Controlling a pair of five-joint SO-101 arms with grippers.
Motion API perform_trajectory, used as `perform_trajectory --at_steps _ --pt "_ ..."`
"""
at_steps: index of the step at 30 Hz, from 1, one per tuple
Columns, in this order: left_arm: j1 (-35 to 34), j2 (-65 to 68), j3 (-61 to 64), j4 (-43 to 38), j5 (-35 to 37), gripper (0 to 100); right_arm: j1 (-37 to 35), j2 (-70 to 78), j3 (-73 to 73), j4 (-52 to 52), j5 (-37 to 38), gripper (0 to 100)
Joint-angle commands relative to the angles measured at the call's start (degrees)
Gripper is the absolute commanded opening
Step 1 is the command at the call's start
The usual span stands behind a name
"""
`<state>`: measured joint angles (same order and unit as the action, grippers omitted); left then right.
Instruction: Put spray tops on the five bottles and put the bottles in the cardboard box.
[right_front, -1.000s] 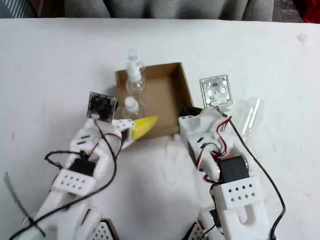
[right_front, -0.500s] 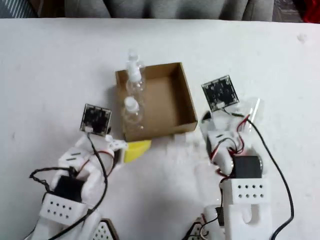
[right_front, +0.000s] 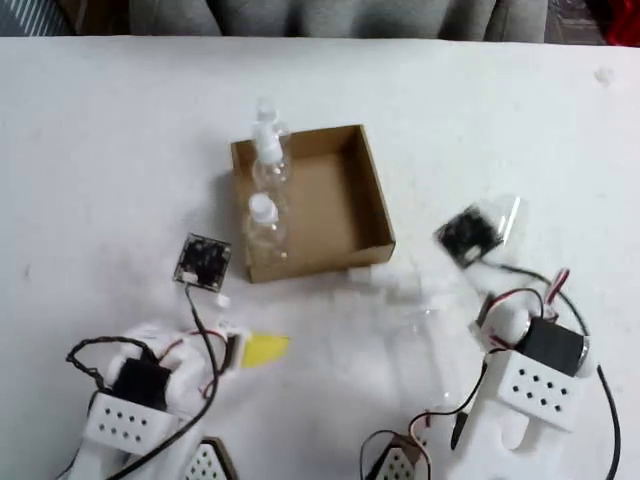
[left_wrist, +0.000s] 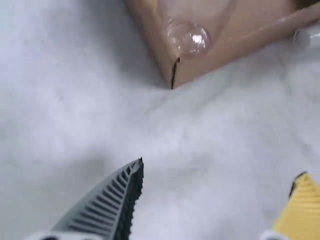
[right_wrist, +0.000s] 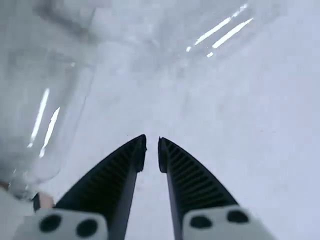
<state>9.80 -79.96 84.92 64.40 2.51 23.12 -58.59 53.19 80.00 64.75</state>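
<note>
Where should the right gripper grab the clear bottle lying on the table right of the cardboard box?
Probably around the middle of the clear bottle, coming down from above and straddling its width. It lies on its side on the table, so its round body is what is exposed. The right gripper is shut and would need to open first.

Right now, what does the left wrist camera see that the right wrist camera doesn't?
Left wrist view: a corner of the cardboard box, a boxed bottle against its wall, and the left tool open, one finger grey, one yellow. Right wrist view: a near bottle lying loose, what looks like a far bottle, and the right tool shut and empty. Both share the white table beneath.
</note>
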Motion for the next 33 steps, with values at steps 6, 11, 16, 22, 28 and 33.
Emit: perform_trajectory --at_steps 6,11,16,22,28,33 --pt "3.1 -1.2 3.5 -5.2 0.3 40 -7.9 0.0 0.9 10.8 3.3 21.9" --pt "2.9 -1.3 6.7 -7.3 0.2 41 -21.2 0.0 5.1 5.0 -15.6 22.2" --pt "2.9 -1.3 7.0 -7.6 0.2 41 -26.9 0.0 12.8 -4.6 -25.1 22.3" --pt "2.9 -1.3 8.0 -7.9 0.2 41 -23.7 0.0 20.7 -13.5 -25.1 22.4" --pt "2.9 -1.3 8.0 -7.9 0.2 41 -22.5 0.0 28.0 -22.8 -25.1 20.1" --pt "2.9 -1.3 8.0 -7.9 0.2 41 -22.5 -0.2 25.8 -23.1 -21.8 0.9"
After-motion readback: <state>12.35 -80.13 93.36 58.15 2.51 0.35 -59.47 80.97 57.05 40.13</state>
